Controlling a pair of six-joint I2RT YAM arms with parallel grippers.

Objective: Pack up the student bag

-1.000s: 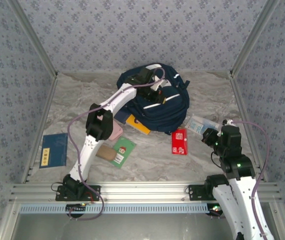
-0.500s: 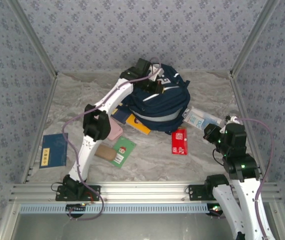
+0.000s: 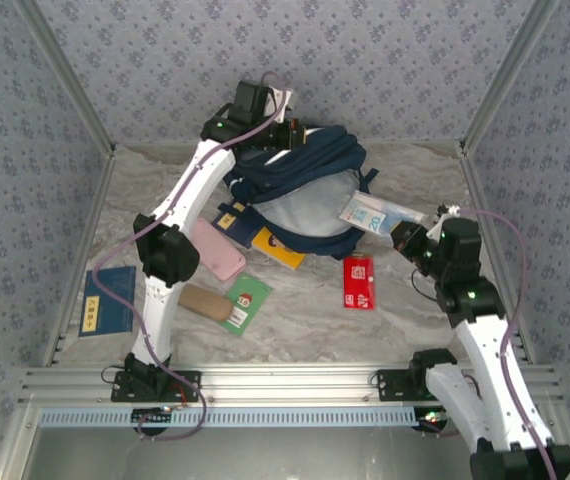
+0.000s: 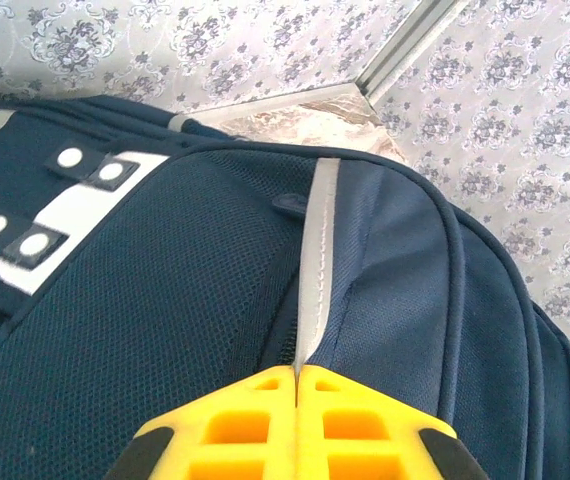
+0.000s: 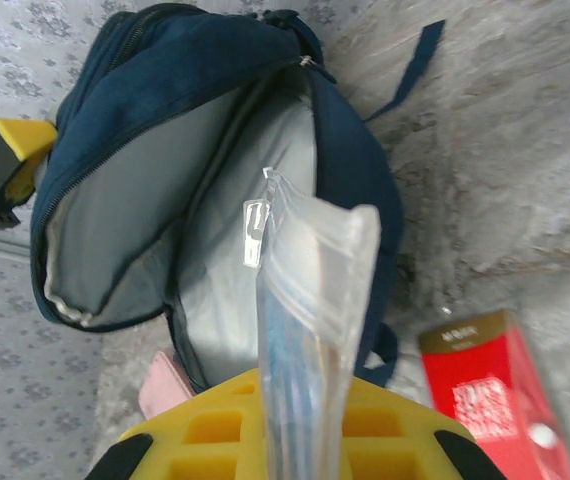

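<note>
The student bag, navy blue with a pale grey lining, lies at the back of the table with its mouth held open. My left gripper is shut on the bag's upper flap and holds it up; in the left wrist view the gripper pinches the grey-white stripe trim. My right gripper is shut on a clear zip pouch at the bag's right edge. In the right wrist view the pouch stands up from the gripper, in front of the open lining.
In front of the bag lie a red box, a yellow book, a pink case, a green card and a brown pouch. A blue book lies at the left. Patterned walls close three sides.
My left gripper has risen and gone back and left with the flap, opening the bag so the grey lining shows. My right gripper has carried the pouch left, up to the opening.
</note>
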